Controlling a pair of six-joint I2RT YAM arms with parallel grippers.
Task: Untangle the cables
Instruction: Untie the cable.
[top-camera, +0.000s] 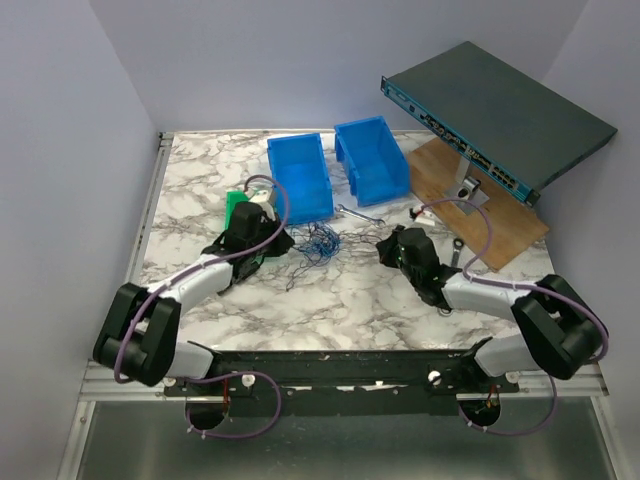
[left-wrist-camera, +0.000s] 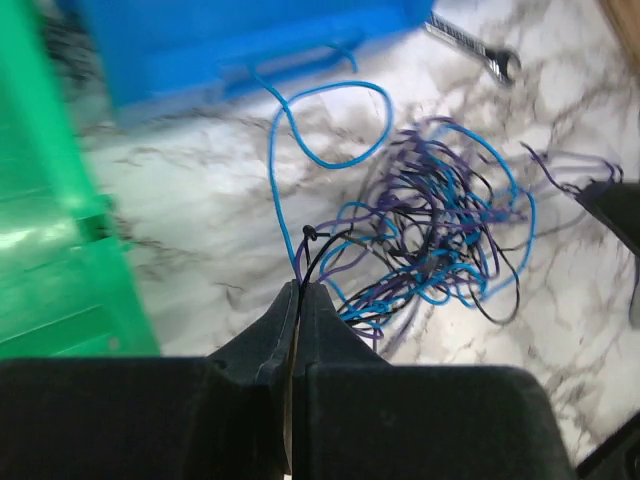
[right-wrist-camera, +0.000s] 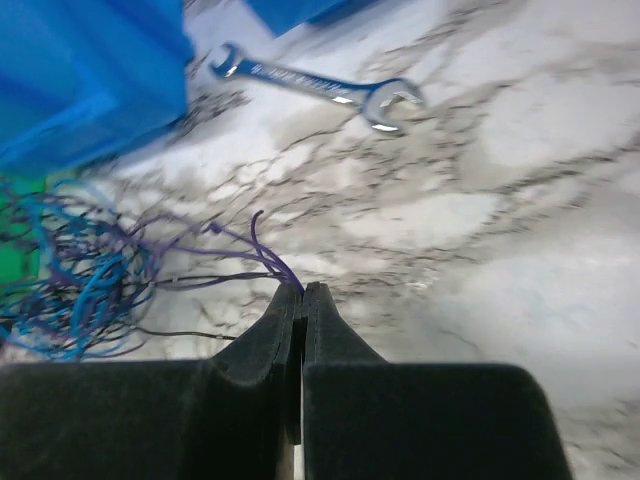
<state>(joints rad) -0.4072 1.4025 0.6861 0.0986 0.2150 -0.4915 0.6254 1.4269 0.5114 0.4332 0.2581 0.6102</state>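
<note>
The cables (top-camera: 322, 242) are a tangle of thin blue, purple and black wires on the marble table, between the two grippers. In the left wrist view the tangle (left-wrist-camera: 440, 235) lies just ahead of my left gripper (left-wrist-camera: 301, 287), which is shut on black and purple strands. My left gripper (top-camera: 278, 240) sits left of the tangle. In the right wrist view the tangle (right-wrist-camera: 80, 265) lies to the left, and my right gripper (right-wrist-camera: 303, 288) is shut on purple strands. My right gripper (top-camera: 384, 248) sits right of the tangle.
Two blue bins (top-camera: 300, 175) (top-camera: 371, 158) stand behind the tangle. A green bin (top-camera: 238, 205) is by the left gripper. A silver wrench (top-camera: 358, 212) lies near the bins. A dark network switch (top-camera: 495, 115) rests tilted over a wooden board (top-camera: 500, 215) at the right.
</note>
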